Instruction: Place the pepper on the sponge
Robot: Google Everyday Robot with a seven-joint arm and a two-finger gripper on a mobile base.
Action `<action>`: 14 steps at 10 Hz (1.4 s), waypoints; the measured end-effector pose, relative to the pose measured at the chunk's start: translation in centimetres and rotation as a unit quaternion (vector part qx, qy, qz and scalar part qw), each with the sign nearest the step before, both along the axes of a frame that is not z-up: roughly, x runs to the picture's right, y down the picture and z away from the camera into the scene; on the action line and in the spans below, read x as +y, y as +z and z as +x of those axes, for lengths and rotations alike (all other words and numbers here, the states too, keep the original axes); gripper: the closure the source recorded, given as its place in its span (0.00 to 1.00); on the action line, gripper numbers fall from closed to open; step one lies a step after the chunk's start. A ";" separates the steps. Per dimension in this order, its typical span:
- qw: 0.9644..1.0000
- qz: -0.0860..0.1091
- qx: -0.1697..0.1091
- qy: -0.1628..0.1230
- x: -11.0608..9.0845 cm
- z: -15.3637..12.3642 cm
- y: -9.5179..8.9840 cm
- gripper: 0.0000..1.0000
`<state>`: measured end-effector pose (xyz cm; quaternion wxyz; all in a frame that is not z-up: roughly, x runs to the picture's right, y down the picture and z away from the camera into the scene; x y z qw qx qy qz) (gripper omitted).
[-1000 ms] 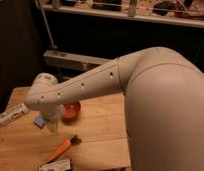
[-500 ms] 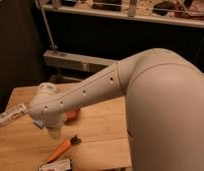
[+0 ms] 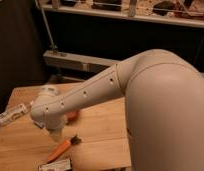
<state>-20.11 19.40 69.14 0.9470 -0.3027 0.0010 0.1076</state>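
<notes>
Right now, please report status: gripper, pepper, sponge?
Gripper over table, above sponge, behind pepper. Pepper lies on table. Sponge partly in sight, partly behind gripper.

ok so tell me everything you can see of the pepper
The pepper is slim, orange and tapering, with a dark stem end pointing up and right. It lies flat, diagonal, on the wooden table near its front edge. The gripper hangs behind it, well above the table; they do not touch.
</notes>
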 end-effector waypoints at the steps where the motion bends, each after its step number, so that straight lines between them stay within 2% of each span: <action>1: 1.000 0.000 0.000 0.000 0.0 0.0 0.0 0.35; 2: 1.000 0.000 0.000 0.000 0.0 0.0 0.0 0.35; 3: 1.000 0.009 -0.004 -0.006 -0.3 0.0 0.0 0.35; 4: 0.999 0.025 -0.012 -0.019 -0.7 -0.1 0.2 0.35; 5: 0.997 0.048 -0.030 -0.049 -1.1 -0.6 0.3 0.35; 6: 0.992 0.073 -0.054 -0.089 -1.3 -1.2 0.3 0.35; 7: 0.981 0.096 -0.088 -0.142 -0.9 -2.2 0.0 0.35; 8: 0.972 0.107 -0.108 -0.178 -0.4 -2.7 -0.1 0.35; 9: 0.967 0.109 -0.120 -0.198 0.1 -2.9 -0.3 0.35; 10: 0.958 0.107 -0.139 -0.228 1.2 -3.0 -0.5 0.35; 12: 0.948 0.100 -0.158 -0.258 2.7 -2.4 -0.8 0.35; 14: 0.940 0.097 -0.171 -0.278 3.4 -1.7 -0.6 0.35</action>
